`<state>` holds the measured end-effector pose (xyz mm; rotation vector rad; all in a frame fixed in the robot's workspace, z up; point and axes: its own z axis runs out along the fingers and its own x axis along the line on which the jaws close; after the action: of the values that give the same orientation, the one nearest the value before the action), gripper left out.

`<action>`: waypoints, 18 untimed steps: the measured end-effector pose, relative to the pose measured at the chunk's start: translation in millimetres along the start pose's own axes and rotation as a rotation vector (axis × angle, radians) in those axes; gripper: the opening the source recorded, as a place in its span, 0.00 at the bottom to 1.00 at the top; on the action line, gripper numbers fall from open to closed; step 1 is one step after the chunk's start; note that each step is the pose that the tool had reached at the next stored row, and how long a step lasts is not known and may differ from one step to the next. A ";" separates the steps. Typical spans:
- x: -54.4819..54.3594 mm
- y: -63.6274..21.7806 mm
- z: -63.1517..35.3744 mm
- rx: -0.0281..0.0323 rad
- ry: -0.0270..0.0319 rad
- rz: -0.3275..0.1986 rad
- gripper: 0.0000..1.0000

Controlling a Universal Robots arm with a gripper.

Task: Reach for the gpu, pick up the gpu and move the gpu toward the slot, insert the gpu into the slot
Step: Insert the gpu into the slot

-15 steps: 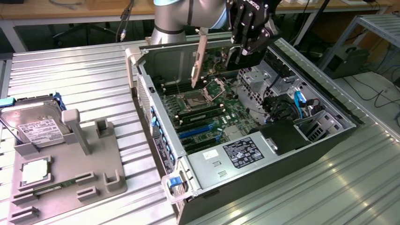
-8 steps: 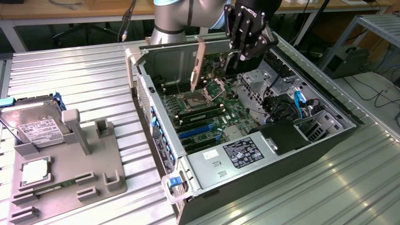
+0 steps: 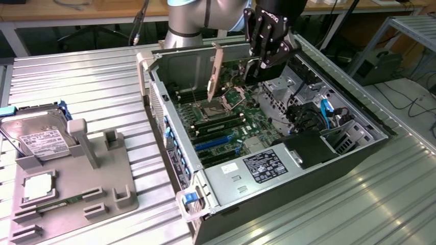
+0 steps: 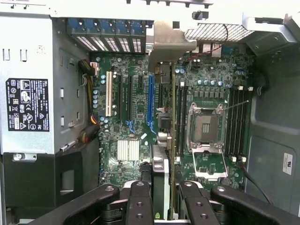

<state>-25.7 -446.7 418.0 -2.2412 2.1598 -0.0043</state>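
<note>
The thin dark gpu card with a metal end strip [image 3: 216, 69] is held on edge by the black claw [image 4: 167, 208], closed partway on it. It is seen upper middle in the exterior view, over the green board [image 3: 225, 122] inside the open computer box [image 3: 286, 204].

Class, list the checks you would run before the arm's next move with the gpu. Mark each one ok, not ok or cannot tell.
1. gpu gripped: ok, it stands edge-on between the fingers of the gripper.
2. Card upright: ok, its metal bracket stands vertical inside the case.
3. Bottom edge seated in a slot: cannot tell, the card itself hides it.
4. Blue cables clear of the card: ok, they lie apart, toward the exterior view's right.
5. CPU socket clear: ok, it sits beside the card and does not appear to be under it.
</note>
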 end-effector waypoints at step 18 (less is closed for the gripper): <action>0.2 0.2 10.6 0.0000 0.0001 -0.001 0.27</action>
<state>-25.7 -446.7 407.4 -2.2418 2.1592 -0.0044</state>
